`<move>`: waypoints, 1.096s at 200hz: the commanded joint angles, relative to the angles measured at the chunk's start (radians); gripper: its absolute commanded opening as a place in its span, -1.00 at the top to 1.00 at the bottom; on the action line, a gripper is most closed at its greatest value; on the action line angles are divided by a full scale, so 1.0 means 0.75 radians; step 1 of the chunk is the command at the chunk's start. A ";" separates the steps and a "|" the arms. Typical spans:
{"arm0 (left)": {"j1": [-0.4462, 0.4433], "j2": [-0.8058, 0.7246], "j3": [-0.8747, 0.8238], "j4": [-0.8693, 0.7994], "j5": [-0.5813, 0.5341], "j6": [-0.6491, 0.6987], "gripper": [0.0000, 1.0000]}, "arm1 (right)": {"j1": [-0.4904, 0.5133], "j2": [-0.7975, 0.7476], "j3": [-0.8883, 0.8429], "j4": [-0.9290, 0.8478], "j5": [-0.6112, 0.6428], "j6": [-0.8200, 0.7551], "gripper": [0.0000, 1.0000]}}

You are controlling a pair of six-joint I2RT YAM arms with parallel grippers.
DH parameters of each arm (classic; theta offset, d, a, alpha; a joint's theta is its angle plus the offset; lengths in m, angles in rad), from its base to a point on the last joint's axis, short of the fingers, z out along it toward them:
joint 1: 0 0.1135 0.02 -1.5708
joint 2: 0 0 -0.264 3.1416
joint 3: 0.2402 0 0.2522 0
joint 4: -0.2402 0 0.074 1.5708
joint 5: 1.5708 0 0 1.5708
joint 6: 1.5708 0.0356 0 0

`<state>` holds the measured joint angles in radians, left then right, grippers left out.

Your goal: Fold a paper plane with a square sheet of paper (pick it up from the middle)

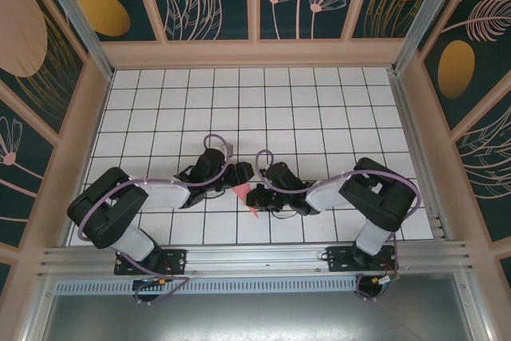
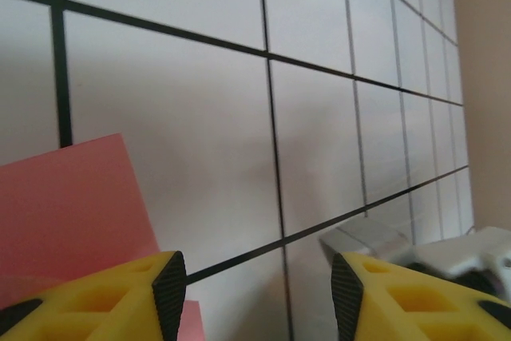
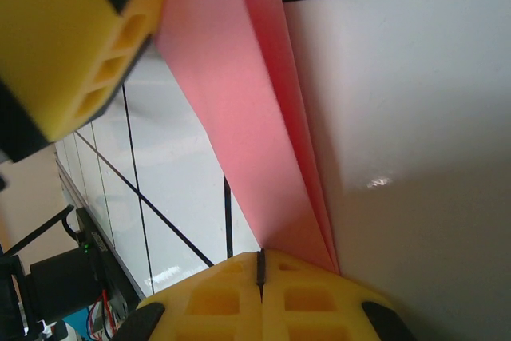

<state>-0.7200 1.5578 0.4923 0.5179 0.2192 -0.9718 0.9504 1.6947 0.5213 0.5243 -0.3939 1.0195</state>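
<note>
Closed jaws of the right gripper point(image 3: 259, 277) are seen touching the folded paper point(image 3: 239, 117) at the frame's bottom. From above, the paper is found just below centre on the table point(image 1: 239, 109). Left gripper point(image 2: 259, 297) jaws stand apart, empty. The crease is probably best pressed slowly along the fold, with the layers pinned.

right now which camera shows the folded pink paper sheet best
The right wrist view: the folded pink paper sheet runs close-up across it, layered edges plain, down into the shut right gripper. The left wrist view catches one flat corner; the top view, a small pink sliver.
</note>
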 commanded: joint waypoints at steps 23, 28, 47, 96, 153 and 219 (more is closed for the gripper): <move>0.034 0.049 -0.028 -0.092 -0.100 0.012 0.01 | -0.005 0.062 -0.054 -0.176 0.026 -0.025 0.87; 0.041 0.045 -0.044 -0.087 -0.107 0.006 0.02 | -0.005 0.062 -0.057 -0.177 0.028 -0.025 0.87; 0.077 0.029 -0.088 -0.078 -0.109 0.007 0.01 | -0.005 0.058 -0.069 -0.178 0.029 -0.023 0.88; 0.165 0.020 -0.108 -0.074 -0.101 0.082 0.01 | -0.002 0.057 -0.084 -0.174 0.024 -0.019 0.87; 0.229 0.047 -0.119 -0.072 -0.097 0.128 0.03 | -0.002 0.053 -0.085 -0.178 0.024 -0.014 0.88; 0.351 -0.004 -0.140 -0.109 -0.092 0.229 0.01 | -0.001 0.045 -0.096 -0.184 0.024 -0.011 0.90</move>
<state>-0.5282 1.5558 0.4271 0.5369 0.2821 -0.8906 0.9497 1.6962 0.5076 0.5537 -0.3901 1.0199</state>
